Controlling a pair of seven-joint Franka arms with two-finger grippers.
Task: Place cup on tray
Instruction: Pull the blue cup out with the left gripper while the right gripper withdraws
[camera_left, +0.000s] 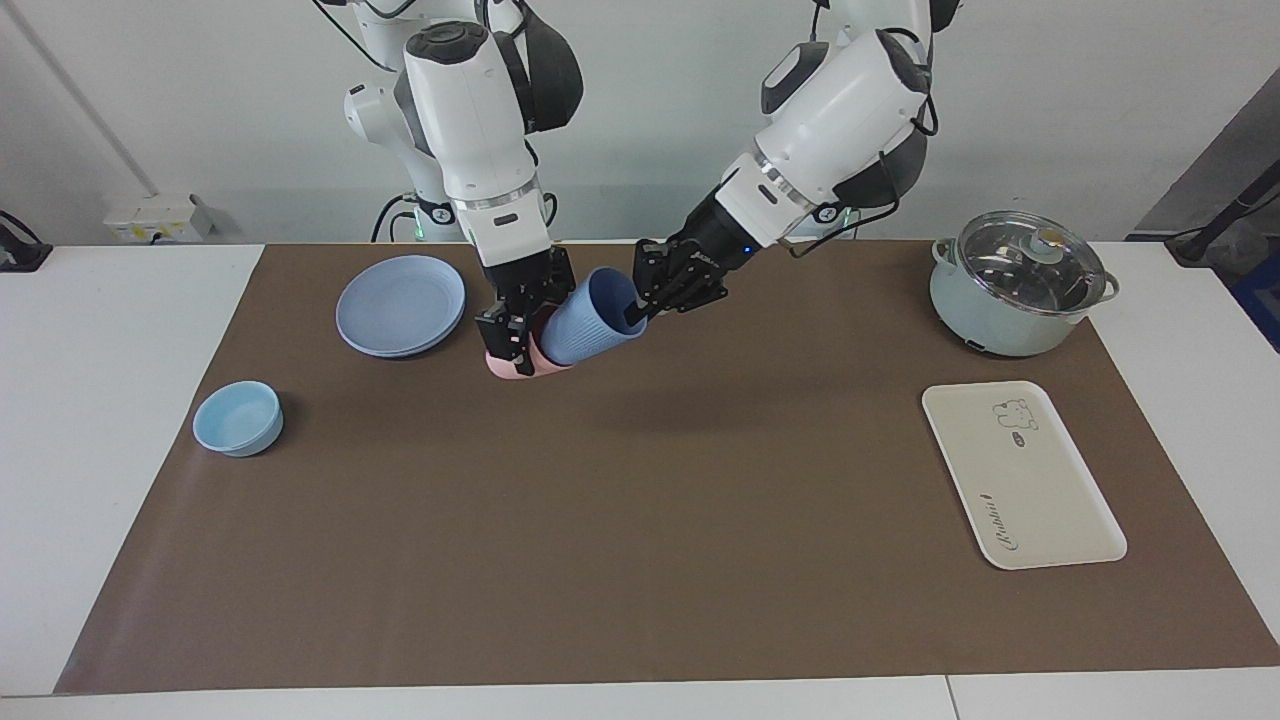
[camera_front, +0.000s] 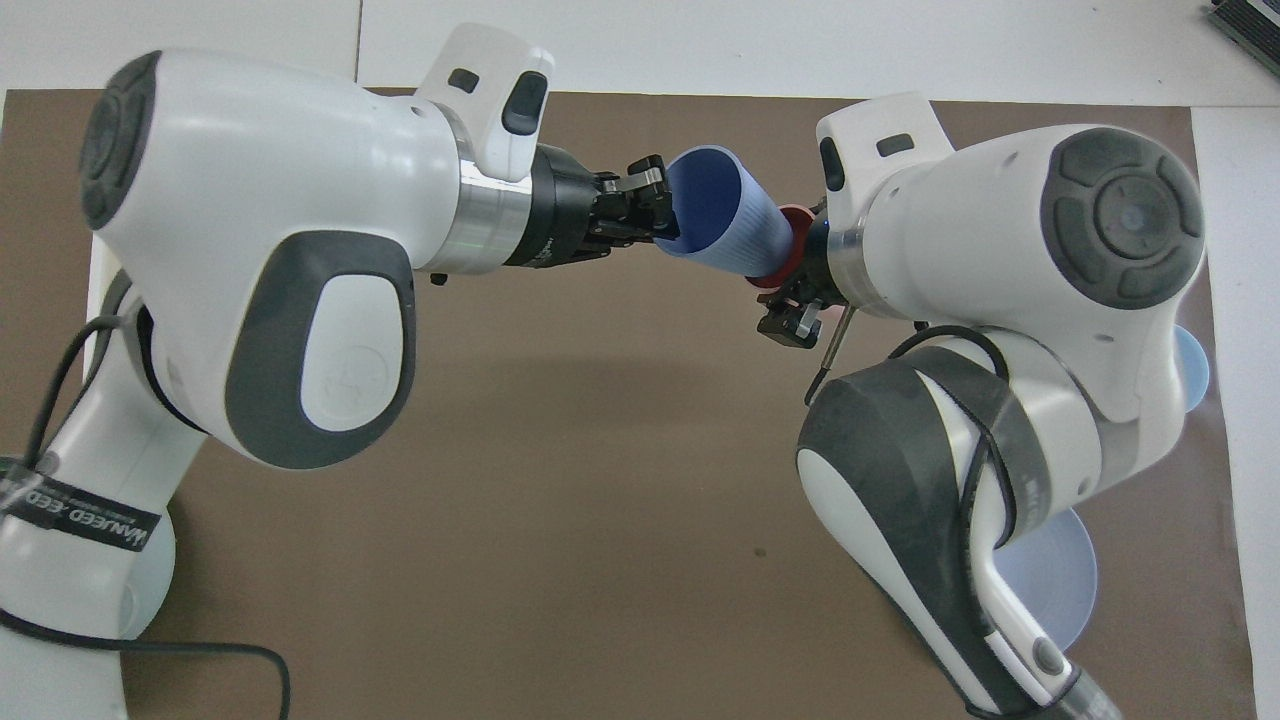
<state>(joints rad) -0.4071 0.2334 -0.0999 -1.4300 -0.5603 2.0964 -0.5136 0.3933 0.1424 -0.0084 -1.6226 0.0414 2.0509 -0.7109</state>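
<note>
The periwinkle-blue cup (camera_left: 590, 320) lies tilted in the air, its base nested in a pink cup (camera_left: 520, 366). My left gripper (camera_left: 637, 305) is shut on the blue cup's rim, one finger inside the mouth. My right gripper (camera_left: 510, 342) is shut on the pink cup. Both cups hang over the mat well away from the blue plate. In the overhead view my left gripper (camera_front: 652, 205) grips the blue cup (camera_front: 725, 225) and my right gripper (camera_front: 795, 300) holds the pink cup (camera_front: 790, 250). The cream tray (camera_left: 1020, 475) lies bare at the left arm's end of the table.
A round blue plate (camera_left: 400, 305) lies toward the right arm's end, with a light-blue bowl (camera_left: 238, 418) farther from the robots. A pale pot with a glass lid (camera_left: 1015, 285) stands nearer to the robots than the tray. A brown mat (camera_left: 640, 520) covers the table.
</note>
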